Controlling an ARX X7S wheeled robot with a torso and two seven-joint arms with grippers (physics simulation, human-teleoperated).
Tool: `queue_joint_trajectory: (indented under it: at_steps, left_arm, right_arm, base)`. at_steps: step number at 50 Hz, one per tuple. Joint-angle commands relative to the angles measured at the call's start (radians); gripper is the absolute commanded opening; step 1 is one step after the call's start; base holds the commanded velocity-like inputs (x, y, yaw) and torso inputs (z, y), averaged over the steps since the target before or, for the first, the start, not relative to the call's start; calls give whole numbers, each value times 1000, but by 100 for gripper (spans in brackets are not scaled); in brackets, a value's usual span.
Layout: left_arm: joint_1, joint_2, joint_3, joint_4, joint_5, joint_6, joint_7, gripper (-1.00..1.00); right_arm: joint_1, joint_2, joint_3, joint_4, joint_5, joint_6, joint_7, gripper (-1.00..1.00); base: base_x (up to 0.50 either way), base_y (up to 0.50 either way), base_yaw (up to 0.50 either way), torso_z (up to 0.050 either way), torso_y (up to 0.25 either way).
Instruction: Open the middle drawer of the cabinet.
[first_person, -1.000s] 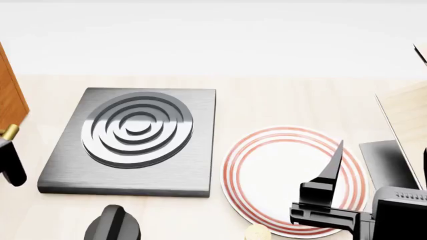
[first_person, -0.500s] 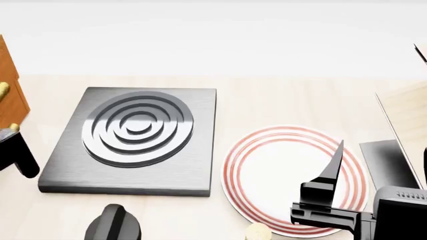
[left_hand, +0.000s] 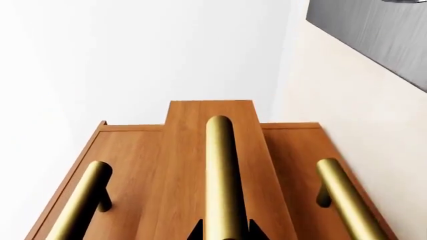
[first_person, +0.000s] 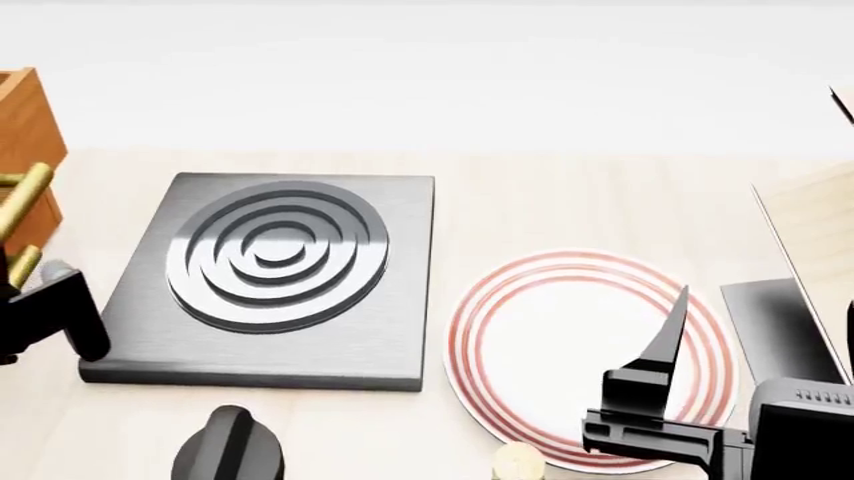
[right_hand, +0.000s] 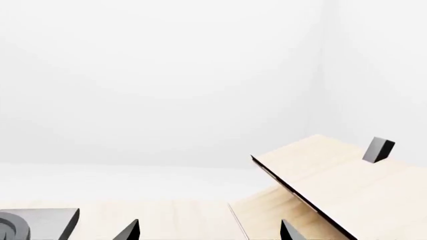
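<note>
In the left wrist view the orange-brown cabinet (left_hand: 293, 145) shows three brass bar handles. The middle drawer (left_hand: 180, 150) sticks out in front of the two drawer fronts beside it. My left gripper (left_hand: 225, 232) is shut on the middle drawer's brass handle (left_hand: 220, 175), with one black fingertip on each side of the bar. In the head view the cabinet (first_person: 24, 110) is at the far left edge, with the left gripper (first_person: 40, 300) just below its brass handles. My right gripper (first_person: 654, 390) is open and empty above a plate; its fingertips (right_hand: 130, 231) stand wide apart.
A black hob (first_person: 267, 270) lies on the pale counter right of the cabinet. A white plate with red rings (first_person: 587, 300) lies under the right gripper. A pale light-wood box (first_person: 821, 230) stands at the right edge. A black knob-like object (first_person: 227, 450) is at the near edge.
The left gripper has moved right and toward me with the brass handle in it, and the orange-brown drawer has come further out of the cabinet. The right arm has not moved.
</note>
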Motion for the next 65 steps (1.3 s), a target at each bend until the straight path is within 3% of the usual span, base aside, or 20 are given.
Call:
queue_joint_trajectory:
  at_steps: [1, 33, 60, 61, 65]
  left_arm:
    - [-81, 42, 28, 32, 218, 14, -94, -100]
    - [-98, -68, 49, 421, 267, -174, -91, -100]
    - [-78, -41, 49, 340, 266, -145, -88, -100]
    - [-78, -40, 49, 340, 266, -144, -89, 100]
    - [-77, -38, 46, 336, 262, -140, -86, 100]
  right_arm:
    - [-6, 0, -2, 8, 1, -9, 3, 100]
    - [-17, 5, 2, 15, 12, -24, 9, 100]
    - [-22, 11, -1, 21, 18, -34, 16, 100]
    - [-22, 11, -1, 22, 18, -34, 16, 100]
    - [-16, 10, -5, 27, 19, -36, 16, 100]
  base:
    - [0, 0, 0, 10, 12]
    - [0, 0, 0, 1, 5]
    - [1, 0, 0, 1, 4]
    - [0, 0, -3, 0, 0]
    - [0, 0, 0, 3, 3]
